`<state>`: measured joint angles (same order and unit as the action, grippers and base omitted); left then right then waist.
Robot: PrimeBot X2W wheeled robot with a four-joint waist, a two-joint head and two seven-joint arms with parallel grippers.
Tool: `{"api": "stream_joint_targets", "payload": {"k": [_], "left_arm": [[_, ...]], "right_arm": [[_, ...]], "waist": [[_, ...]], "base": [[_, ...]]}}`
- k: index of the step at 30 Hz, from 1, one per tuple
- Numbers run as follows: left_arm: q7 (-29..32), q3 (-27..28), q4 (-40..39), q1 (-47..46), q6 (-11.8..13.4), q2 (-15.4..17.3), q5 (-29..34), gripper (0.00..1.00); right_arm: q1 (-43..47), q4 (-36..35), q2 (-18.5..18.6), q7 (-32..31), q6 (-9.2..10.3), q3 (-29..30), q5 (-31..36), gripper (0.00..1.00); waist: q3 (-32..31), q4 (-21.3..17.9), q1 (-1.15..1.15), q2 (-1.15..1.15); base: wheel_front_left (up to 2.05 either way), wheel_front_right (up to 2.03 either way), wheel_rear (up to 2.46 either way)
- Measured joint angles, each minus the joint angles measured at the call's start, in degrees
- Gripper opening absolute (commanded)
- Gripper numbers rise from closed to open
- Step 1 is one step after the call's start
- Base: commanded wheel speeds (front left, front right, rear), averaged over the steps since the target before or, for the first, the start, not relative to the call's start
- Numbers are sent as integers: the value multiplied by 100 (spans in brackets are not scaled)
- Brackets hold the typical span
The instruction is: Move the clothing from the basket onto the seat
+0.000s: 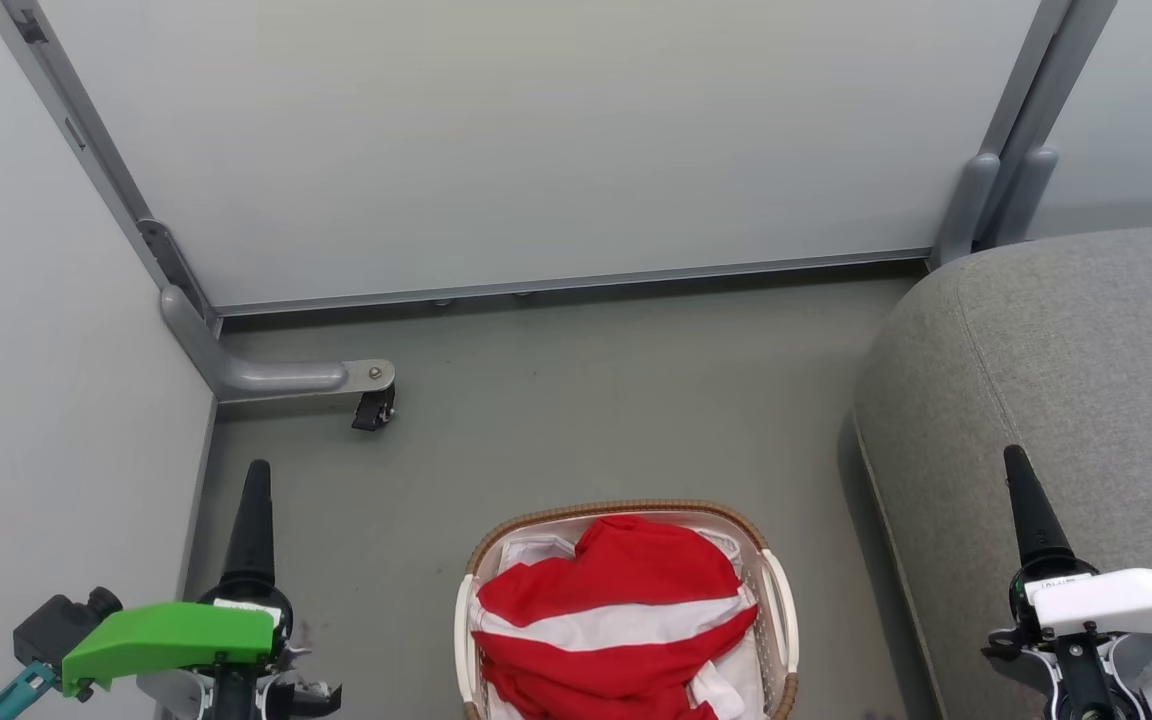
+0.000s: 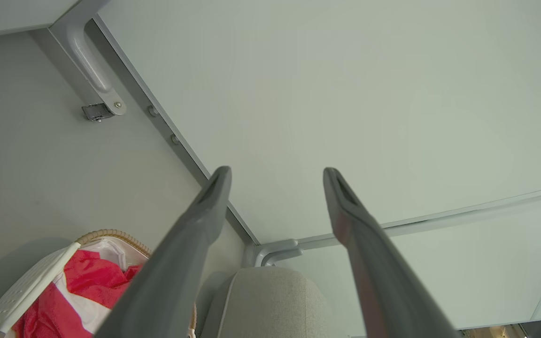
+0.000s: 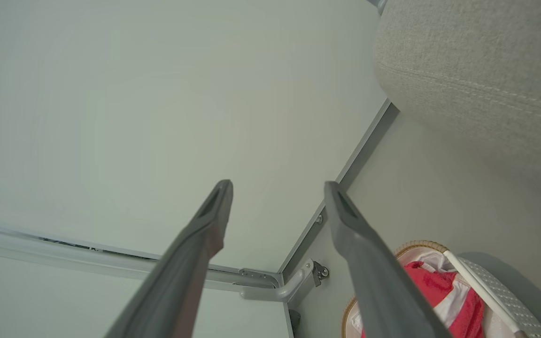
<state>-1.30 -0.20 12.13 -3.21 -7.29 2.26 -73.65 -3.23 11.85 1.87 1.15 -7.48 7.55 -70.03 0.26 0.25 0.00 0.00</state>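
Clothing (image 1: pixel 616 600), red with a white band, lies bunched inside the basket (image 1: pixel 626 508) at bottom centre of the head view. The basket stands on the grey floor (image 1: pixel 586 400), with the seat (image 1: pixel 1086 350) just to its right. The left gripper (image 1: pixel 256 480) sits at lower left over the floor. The right gripper (image 1: pixel 1018 465) sits at lower right over the seat edge. Both are seen edge-on here, so finger spacing cannot be read.

Left wrist view: the left gripper (image 2: pixel 276 170) has its fingers spread apart with nothing between them. The basket (image 2: pixel 26 291) with the clothing (image 2: pixel 87 277) lies at lower left, and the seat (image 2: pixel 266 300) at bottom centre.

Right wrist view: the right gripper (image 3: pixel 277 184) likewise has its fingers spread and empty. The seat (image 3: pixel 477 70) fills the upper right. The basket (image 3: pixel 500 291) and the clothing (image 3: pixel 435 286) are at lower right.
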Motion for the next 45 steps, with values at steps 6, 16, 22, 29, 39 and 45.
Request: {"api": "stream_joint_targets", "payload": {"k": [6,16,22,29,39,45], "left_arm": [[-133,-114,-166,-3,0,1,694,100],[-327,-312,-282,-2,76,7,1822,100],[-425,-367,-257,4,124,10,2359,100],[-539,-455,-156,19,125,13,2905,100],[-694,-523,43,63,132,18,3548,100],[-788,-571,153,66,131,20,3902,100]], "right_arm": [[29,-171,5,136,0,-51,693,100],[109,-346,25,330,0,-145,1806,100],[145,-411,31,439,0,-196,2407,100],[164,-414,36,554,0,-256,2976,100],[233,-321,46,702,0,-224,3668,100],[241,-272,49,798,0,-252,3979,100]], "waist": [[8,9,0,0],[15,16,0,0],[14,21,0,0],[14,37,0,0],[13,58,0,0],[18,65,0,0]], "base": [[0,0,0],[0,0,0],[0,0,0],[0,0,0],[0,0,0],[0,0,0]]}}
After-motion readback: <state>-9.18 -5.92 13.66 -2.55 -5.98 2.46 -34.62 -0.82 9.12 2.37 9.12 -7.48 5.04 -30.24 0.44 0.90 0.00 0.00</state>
